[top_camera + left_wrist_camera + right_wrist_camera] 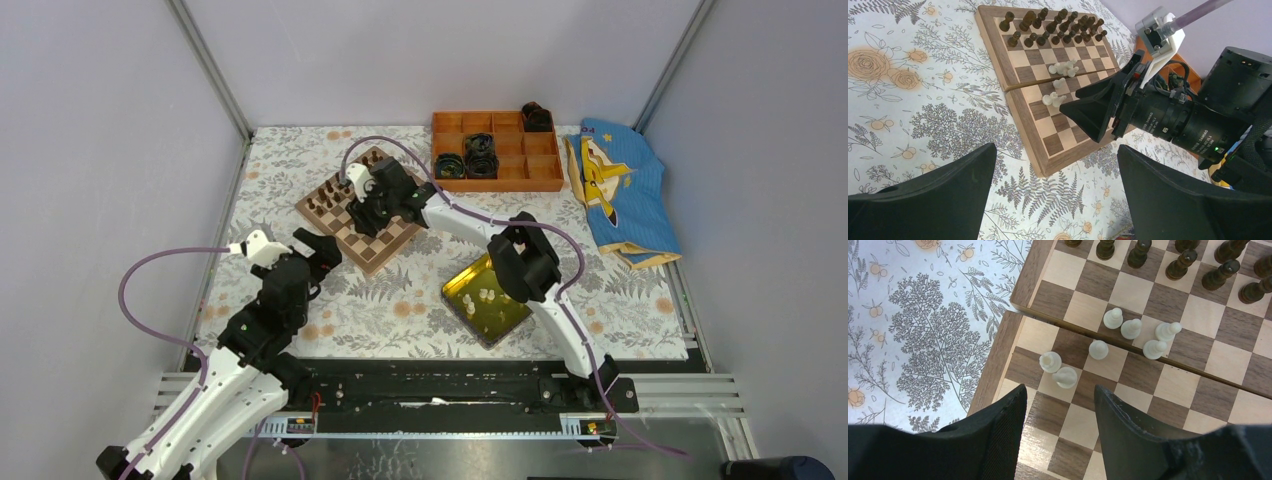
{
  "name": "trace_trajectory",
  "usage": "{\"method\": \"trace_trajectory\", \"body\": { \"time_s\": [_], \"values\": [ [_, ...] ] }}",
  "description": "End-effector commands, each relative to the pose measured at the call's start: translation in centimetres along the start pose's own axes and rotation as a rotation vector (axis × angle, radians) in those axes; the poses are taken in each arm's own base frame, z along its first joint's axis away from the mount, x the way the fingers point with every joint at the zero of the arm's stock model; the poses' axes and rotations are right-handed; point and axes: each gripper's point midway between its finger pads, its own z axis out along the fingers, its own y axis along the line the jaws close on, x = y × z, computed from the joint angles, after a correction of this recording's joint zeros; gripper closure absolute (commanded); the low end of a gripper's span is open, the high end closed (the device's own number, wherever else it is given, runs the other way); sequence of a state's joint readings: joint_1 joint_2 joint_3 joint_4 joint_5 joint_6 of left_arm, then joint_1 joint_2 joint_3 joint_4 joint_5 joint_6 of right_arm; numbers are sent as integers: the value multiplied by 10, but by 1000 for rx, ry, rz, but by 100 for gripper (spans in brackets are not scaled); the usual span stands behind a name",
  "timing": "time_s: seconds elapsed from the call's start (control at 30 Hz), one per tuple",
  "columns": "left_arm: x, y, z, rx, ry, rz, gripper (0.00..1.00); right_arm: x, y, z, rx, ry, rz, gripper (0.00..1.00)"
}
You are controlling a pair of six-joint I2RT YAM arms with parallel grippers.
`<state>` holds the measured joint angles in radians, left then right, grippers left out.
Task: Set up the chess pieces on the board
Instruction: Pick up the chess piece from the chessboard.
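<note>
The board (378, 246) lies slantwise at the table's left back. Several cream-white chess pieces (1131, 328) stand or lie in a loose cluster near its middle fold, two of them (1058, 369) just ahead of my right gripper (1059, 389). That gripper hovers low over the board, open, with only bare squares between its fingers. The left wrist view shows the same cluster (1064, 68) and the board (1068, 136). More white pieces (487, 296) rest in the yellow tray (462, 275). My left gripper (1055, 150) hangs open and empty by the board's near corner.
Dark brown pieces (1180, 262) fill two rows on the board's far side. An orange compartment box (497, 150) with black items stands at the back. A blue printed cloth (615, 190) lies at the right. Grey walls close in the floral-clothed table.
</note>
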<state>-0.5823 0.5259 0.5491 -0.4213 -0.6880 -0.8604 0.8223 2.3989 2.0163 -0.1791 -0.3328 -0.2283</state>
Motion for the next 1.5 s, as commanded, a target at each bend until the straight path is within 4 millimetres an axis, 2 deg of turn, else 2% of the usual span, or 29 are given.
{"method": "trace_trajectory", "body": {
  "time_s": [0.0,0.37,0.7,1.2,1.47],
  "values": [
    [-4,1,-1,-4,-20,-12,1,-19,4,4,-18,-41,-26,41],
    [-5,2,0,-12,-25,-10,1,-18,1,12,-17,-42,-30,42],
    [-3,3,1,-19,-25,-8,1,-19,-1,16,-17,-41,-34,48],
    [-1,5,2,-23,-21,-8,1,-21,-2,14,-9,-48,-42,75],
    [-1,5,1,-21,-21,-9,1,-24,-3,6,8,-61,-48,82]
  ]
}}
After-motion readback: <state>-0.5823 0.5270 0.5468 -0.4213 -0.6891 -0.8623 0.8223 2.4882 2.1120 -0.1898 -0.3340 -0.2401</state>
